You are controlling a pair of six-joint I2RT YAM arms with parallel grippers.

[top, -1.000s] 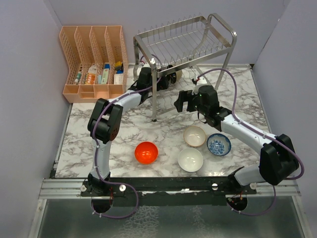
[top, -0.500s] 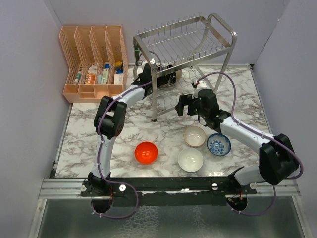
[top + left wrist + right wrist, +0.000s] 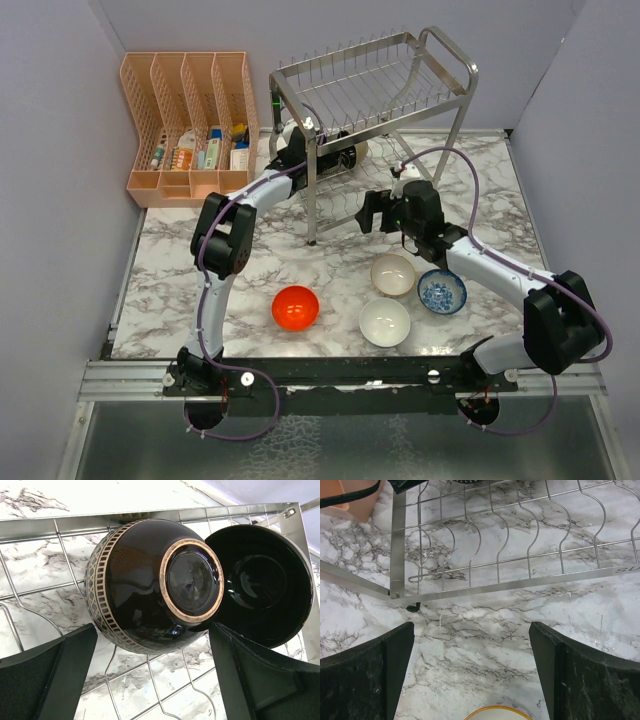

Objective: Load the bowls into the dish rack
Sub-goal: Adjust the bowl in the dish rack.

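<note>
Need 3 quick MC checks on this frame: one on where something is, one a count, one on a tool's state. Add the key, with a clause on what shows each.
1. Where is the dark brown bowl?
A) on the lower tier of the dish rack
B) on its upper tier
C) off it altogether

2. How many bowls stand on the table?
A) two
B) four
C) six

3. What state is the right tool in?
A) open and empty
B) shut on a bowl
C) shut on a wire

Key:
1 A: the left wrist view shows it lying on the wire grid, with marble below.
2 B: the top view shows the red bowl, beige bowl, white bowl and blue-patterned bowl.
3 A: its fingers are spread over marble with nothing between them.
</note>
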